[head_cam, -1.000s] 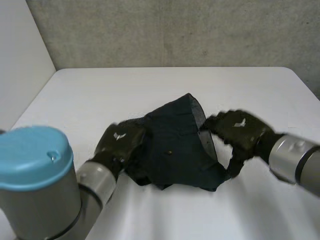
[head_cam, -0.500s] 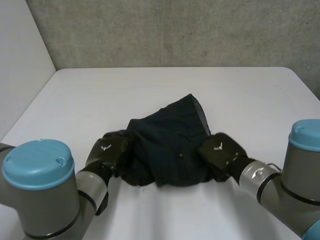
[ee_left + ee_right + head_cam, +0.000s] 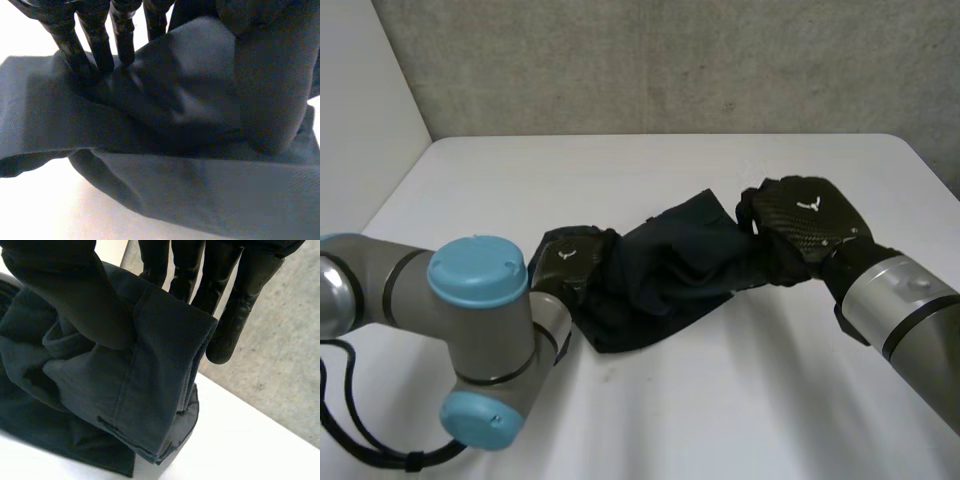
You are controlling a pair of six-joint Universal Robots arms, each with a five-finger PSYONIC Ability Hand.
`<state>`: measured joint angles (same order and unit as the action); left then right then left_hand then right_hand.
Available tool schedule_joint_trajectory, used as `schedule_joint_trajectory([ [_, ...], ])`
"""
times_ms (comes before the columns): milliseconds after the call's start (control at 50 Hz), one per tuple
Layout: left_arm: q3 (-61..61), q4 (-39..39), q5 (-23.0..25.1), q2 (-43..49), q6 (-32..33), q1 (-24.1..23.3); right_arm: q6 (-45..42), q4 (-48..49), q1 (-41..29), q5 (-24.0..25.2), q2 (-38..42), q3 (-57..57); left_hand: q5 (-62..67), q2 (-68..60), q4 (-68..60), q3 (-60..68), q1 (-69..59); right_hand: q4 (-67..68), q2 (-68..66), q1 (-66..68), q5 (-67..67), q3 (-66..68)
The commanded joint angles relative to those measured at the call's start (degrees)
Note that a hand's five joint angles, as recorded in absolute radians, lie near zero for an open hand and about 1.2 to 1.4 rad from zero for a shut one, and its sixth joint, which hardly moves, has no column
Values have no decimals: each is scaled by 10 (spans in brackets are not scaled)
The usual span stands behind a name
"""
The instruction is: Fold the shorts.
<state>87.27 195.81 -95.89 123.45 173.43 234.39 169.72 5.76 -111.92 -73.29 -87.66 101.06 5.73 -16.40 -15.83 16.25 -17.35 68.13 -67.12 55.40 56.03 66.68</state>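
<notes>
While holding the shorts (image 3: pixel 670 265) bunched on the table (image 3: pixel 620 170), pinched the near end in the left hand (image 3: pixel 568 262) and clamped the far hem under the thumb of the right hand (image 3: pixel 810 215). Seemed mid-fold; next probably called for laying flat and smoothing.

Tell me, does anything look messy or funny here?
Yes. The shorts are a crumpled, twisted bunch on the white table, not flat or neatly folded. The left hand grips one end; the right hand pinches a hem at the other.
</notes>
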Motion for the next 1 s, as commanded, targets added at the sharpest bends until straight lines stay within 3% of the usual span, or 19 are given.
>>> schedule_joint_trajectory([
  [20, -44, 4, 4, 18, 115, 19, 10, -1, -1, -6, 2, -21, 484, -477, -483, 479, -468, 119, -129, 246, 140, 133],
  [60, -60, 3, 10, 16, 123, 25, 10, 0, -2, -12, 10, -32, 642, -635, -641, 637, -626, 119, -129, 246, 140, 133],
  [180, -135, -14, 72, -7, 126, 65, 3, -1, -5, -24, 59, -116, 643, -636, -642, 637, -627, 119, -129, 246, 140, 133],
  [300, -349, -67, 119, -23, 126, 117, -47, 32, -7, -41, 154, -319, 643, -636, -642, 637, -627, 119, -129, 246, 140, 133],
  [360, -452, -69, 131, -25, 125, 126, -58, 101, -10, -71, 179, -412, 643, -636, -642, 637, -627, 119, -129, 246, 140, 133],
  [460, -518, -38, 143, -34, 117, 135, -54, 259, -19, -103, 180, -436, 643, -636, -642, 637, -627, 119, -129, 246, 140, 133],
  [500, -508, -22, 146, -39, 105, 132, -55, 304, -22, -102, 176, -418, 643, -636, -642, 637, -627, 119, -129, 246, 140, 133],
  [600, -404, -18, 163, -50, 70, 138, -55, 286, -33, -78, 165, -352, 643, -636, -642, 637, -627, 119, -129, 246, 140, 133],
  [700, -272, -9, 189, -47, 53, 164, -67, 217, -41, -24, 156, -260, 643, -636, -642, 637, -627, 119, -129, 246, 140, 133],
  [780, -186, -8, 210, -30, 56, 173, -73, 133, -42, -20, 172, -207, 643, -636, -642, 637, -627, 119, -129, 246, 140, 133],
  [880, -116, -27, 221, 37, 68, 176, -133, 44, -44, -23, 220, -157, 517, -511, -516, 512, -501, 119, -129, 246, 140, 133],
  [1000, -73, -85, 223, 19, 142, 190, -177, 17, -61, -26, 222, -112, 379, -372, -378, 374, -363, 119, -129, 246, 140, 133],
])
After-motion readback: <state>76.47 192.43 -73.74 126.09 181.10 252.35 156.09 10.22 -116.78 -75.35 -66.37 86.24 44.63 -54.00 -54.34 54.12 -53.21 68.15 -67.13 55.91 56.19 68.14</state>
